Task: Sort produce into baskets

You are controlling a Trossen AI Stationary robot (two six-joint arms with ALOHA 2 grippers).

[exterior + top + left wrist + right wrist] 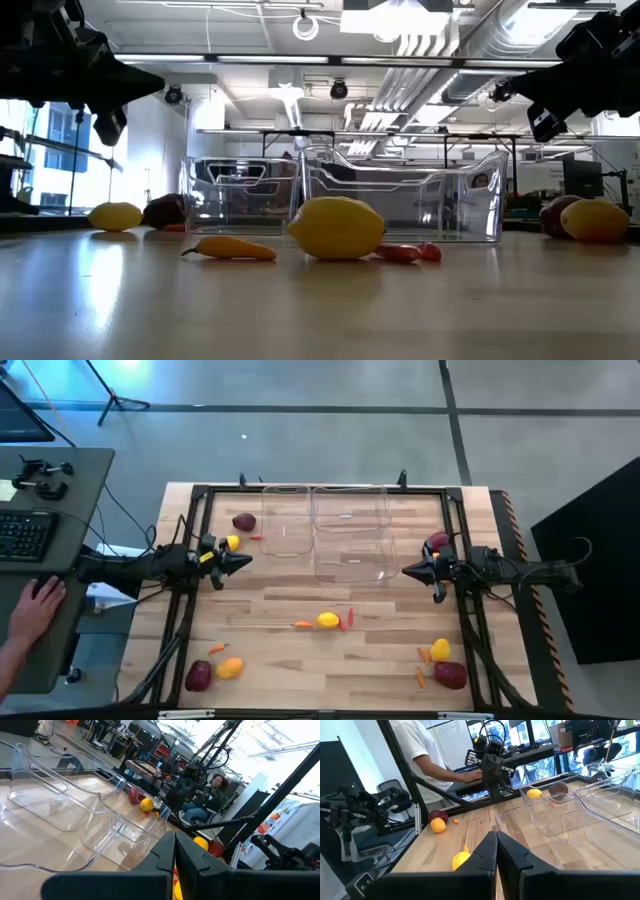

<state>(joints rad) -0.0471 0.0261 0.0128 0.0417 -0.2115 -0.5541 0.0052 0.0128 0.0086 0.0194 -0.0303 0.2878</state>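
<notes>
The three clear baskets [330, 530] stand together at the far middle of the wooden tabletop [280, 660], and all three look empty. The produce lies spread around them. A yellow fruit [327, 621] is near the middle of the tabletop, with a small orange pepper [302, 624] on one side and a small red pepper [349, 618] on the other. At the near left edge a dark red round [198, 675] touches an orange-yellow fruit [230, 668]. At the near right, another yellow fruit [440, 650] and a dark red round [450, 675] lie close together with little peppers beside them. More pieces lie at the far left and far right, close to the arms.

The left hand [240, 562] hangs above the tabletop beside the left basket. Its fingers are pressed together and hold nothing. The right hand [410, 571] hangs beside the right basket, also pressed together and empty.

I judge that sorting is not yet begun. The fruits seem light, hard and smooth, so they may roll or slip; it is better to take one across its widest middle. The peppers are thin and low on the wood, so the fingers must come down almost to the surface and close across the thin body. The baskets are probably light too, and a push on the wall may shift them.
</notes>
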